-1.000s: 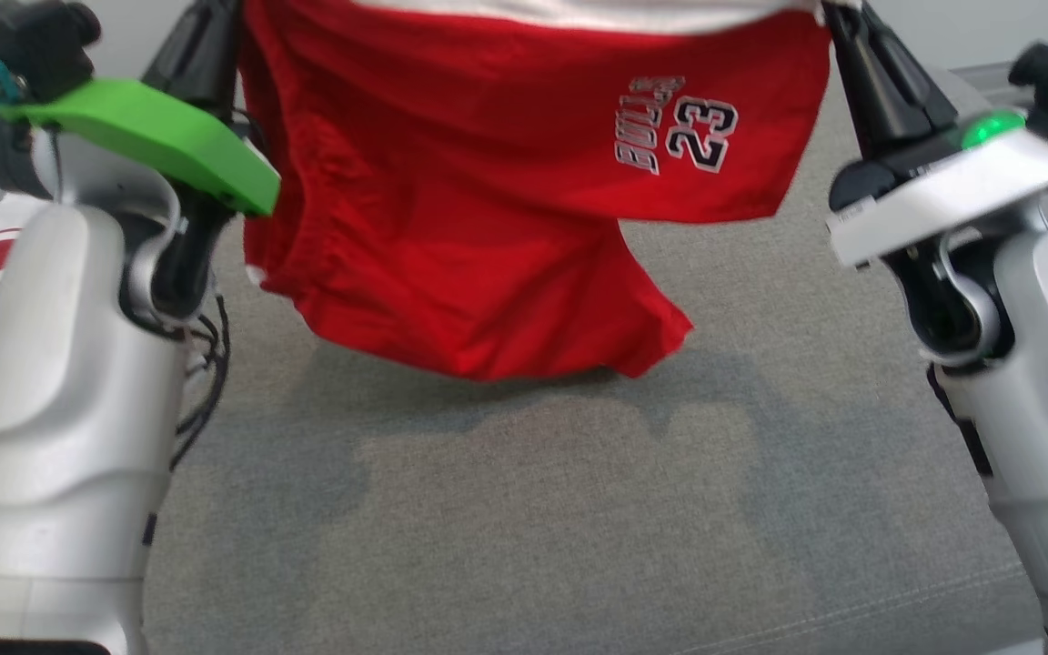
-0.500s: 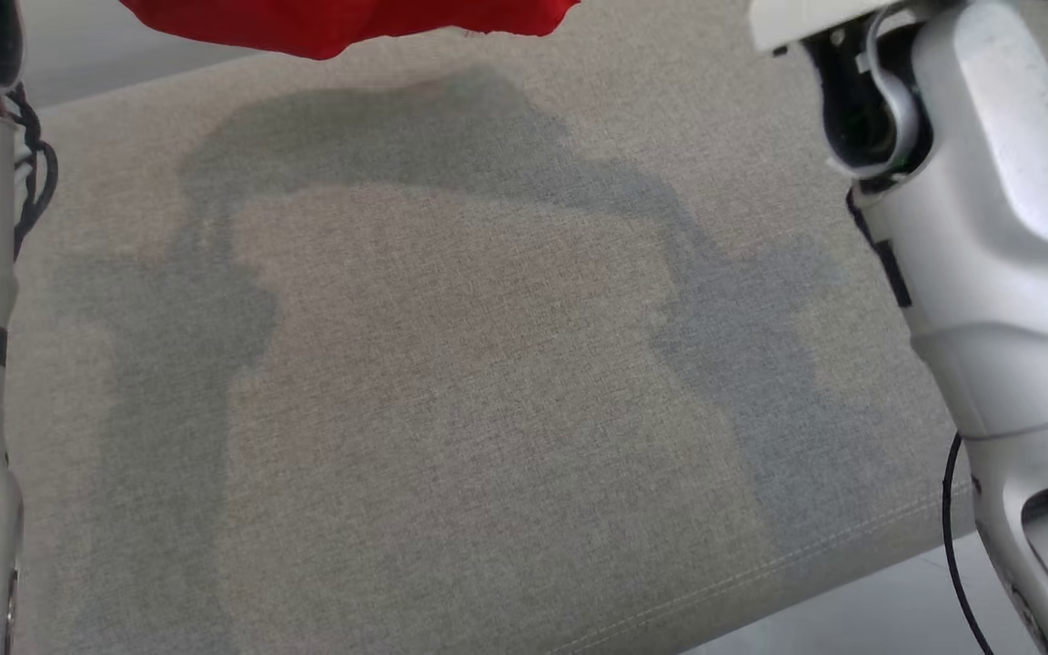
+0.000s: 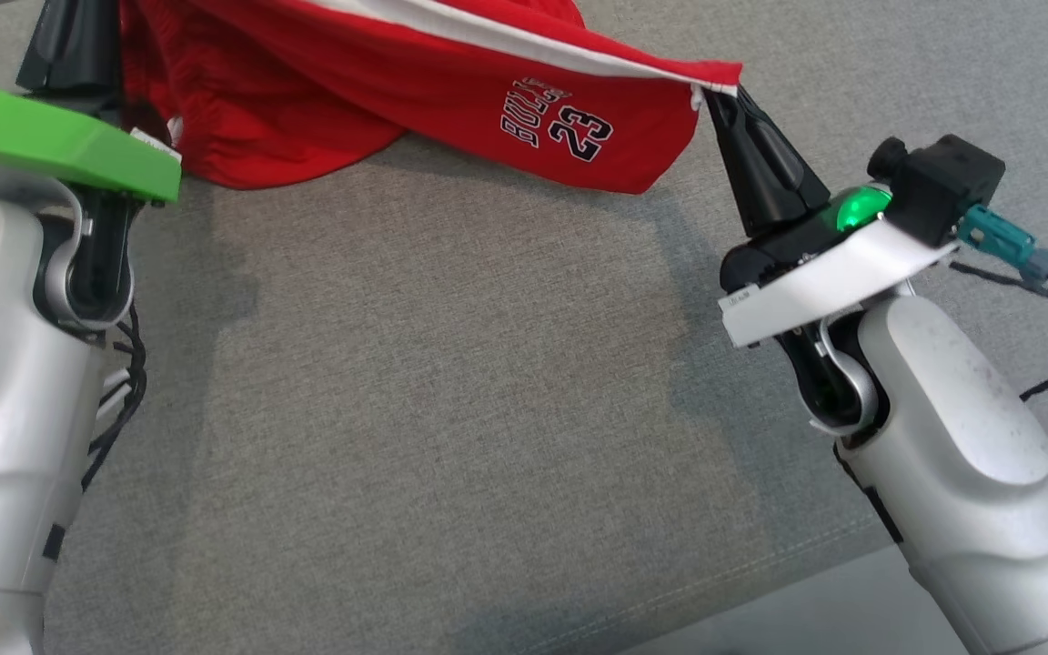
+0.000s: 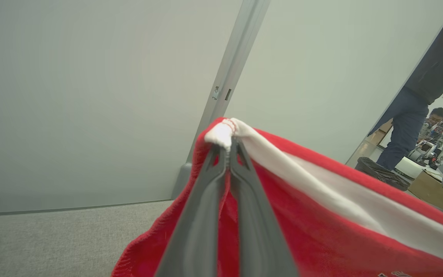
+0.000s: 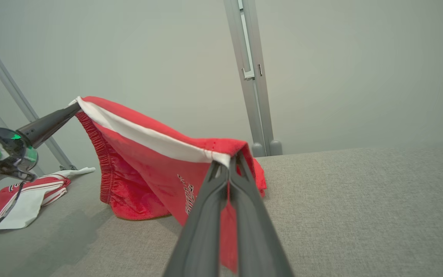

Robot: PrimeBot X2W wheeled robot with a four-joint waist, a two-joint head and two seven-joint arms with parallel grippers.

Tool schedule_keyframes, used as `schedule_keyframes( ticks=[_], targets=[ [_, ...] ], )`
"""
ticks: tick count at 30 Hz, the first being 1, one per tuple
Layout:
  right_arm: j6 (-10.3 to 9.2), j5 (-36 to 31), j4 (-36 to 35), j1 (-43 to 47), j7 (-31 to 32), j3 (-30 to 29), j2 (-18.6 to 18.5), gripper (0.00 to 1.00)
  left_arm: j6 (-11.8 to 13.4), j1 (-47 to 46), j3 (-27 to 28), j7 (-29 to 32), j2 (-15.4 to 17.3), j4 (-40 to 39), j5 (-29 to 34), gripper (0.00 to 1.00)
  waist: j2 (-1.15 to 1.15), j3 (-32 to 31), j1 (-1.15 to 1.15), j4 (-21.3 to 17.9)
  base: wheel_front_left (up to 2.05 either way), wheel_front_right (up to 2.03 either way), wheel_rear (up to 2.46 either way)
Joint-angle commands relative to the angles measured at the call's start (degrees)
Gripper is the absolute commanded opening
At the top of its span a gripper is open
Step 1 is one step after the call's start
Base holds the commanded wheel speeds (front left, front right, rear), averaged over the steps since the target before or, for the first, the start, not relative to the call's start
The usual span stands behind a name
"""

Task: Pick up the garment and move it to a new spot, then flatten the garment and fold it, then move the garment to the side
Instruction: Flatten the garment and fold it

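Red garment (image 3: 324, 118) stretched between two grippers.
Left gripper (image 4: 229, 150) and right gripper (image 3: 713, 94) each clamp a white-trimmed corner; the lower folds touch the grey cushion (image 3: 451, 409).

Before us a grey upholstered surface (image 3: 451, 409), lower folds of red shorts (image 3: 324, 118) resting on it, a red-and-white garment (image 5: 29, 196) lying apart to our left

The head camera looks steeply down on the red shorts (image 3: 333, 118) from close above. The wrist cameras sight along the left tool (image 4: 229, 145) and right tool (image 5: 229, 163), low beside the shorts, facing the wall (image 4: 71, 96) behind them. All three share the shorts.
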Motion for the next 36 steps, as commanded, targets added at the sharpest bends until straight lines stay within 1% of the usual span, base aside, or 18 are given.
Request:
schedule_keyframes(
  ticks=[1, 3, 8, 10, 14, 23, 25, 26, 29, 31, 36],
  targets=[
    [0.0, -0.54, -0.83, 1.64, -0.13, -0.55, -0.14, 0.0, -0.13, 1.67, 0.12, -0.47, 0.7, -1.56, -0.58, 0.0, 0.0, -0.49, -0.01, 0.69, 0.0, 0.0, 0.0],
    [0.0, -1.14, -2.65, 4.23, -0.14, -1.33, -0.26, 0.0, -0.14, 4.85, 1.13, -0.44, 1.29, -5.65, -1.84, 0.0, 0.0, -1.03, -0.01, 1.29, 0.0, 0.0, 0.0],
    [0.0, -2.16, -6.27, 10.58, -0.14, -5.01, -0.25, 0.0, -0.14, 16.01, 3.5, -0.41, 1.54, -14.83, -0.9, 0.0, 0.0, -2.5, -0.01, 3.18, 0.0, 0.0, 0.0],
    [0.0, -2.61, -7.42, 13.18, -0.14, -6.67, -0.25, 0.0, -0.14, 20.72, 4.58, -0.42, 0.79, -17.54, 0.41, 0.0, 0.0, -3.16, -0.01, 4.08, 0.0, 0.0, 0.0],
    [0.0, -3.84, -9.39, 18.43, -0.14, -9.88, -0.39, 0.0, -0.13, 29.2, 6.73, -0.43, -2.02, -21.19, 2.13, 0.0, 0.0, -4.64, -0.01, 5.8, 0.0, 0.0, 0.0],
    [-0.01, -4.82, -13.47, 29.78, -0.14, -15.74, 0.84, 0.0, -0.13, 44.55, 8.8, -0.44, -8.63, -24.02, 8.27, 0.0, 0.0, -9.65, -0.01, 7.19, 0.0, 0.0, 0.0],
    [-0.02, -4.74, -14.04, 31.12, -0.15, -16.21, 1.0, 0.0, -0.13, 46.04, 8.76, -0.44, -9.16, -24.27, 8.98, 0.0, 0.0, -10.38, -0.01, 7.21, 0.0, 0.0, 0.0],
    [-0.02, -4.76, -15.24, 33.74, -0.14, -16.89, 1.14, 0.0, -0.06, 48.77, 8.51, -0.44, -10.28, -24.62, 10.05, 0.0, 0.0, -11.87, -0.01, 7.21, 0.0, 0.0, 0.0],
    [-0.02, -4.78, -16.93, 37.69, -0.15, -17.51, 1.32, 0.0, -0.06, 52.39, 8.47, -0.44, -11.53, -25.12, 11.74, 0.0, 0.0, -14.06, -0.01, 7.1, 0.0, 0.0, 0.0],
    [-0.02, -4.84, -17.95, 40.2, -0.15, -17.77, 1.54, 0.0, -0.07, 54.61, 9.16, -0.44, -12.65, -25.51, 12.0, 0.0, 0.0, -15.38, -0.01, 7.02, 0.0, 0.0, 0.0],
    [-0.04, -5.19, -20.36, 45.2, -0.15, -18.18, 2.04, 0.0, -0.04, 58.73, 11.52, -0.44, -13.97, -27.9, 12.71, 0.0, 0.0, -17.57, -0.01, 6.7, 0.0, 0.0, 0.0]
  ],
)
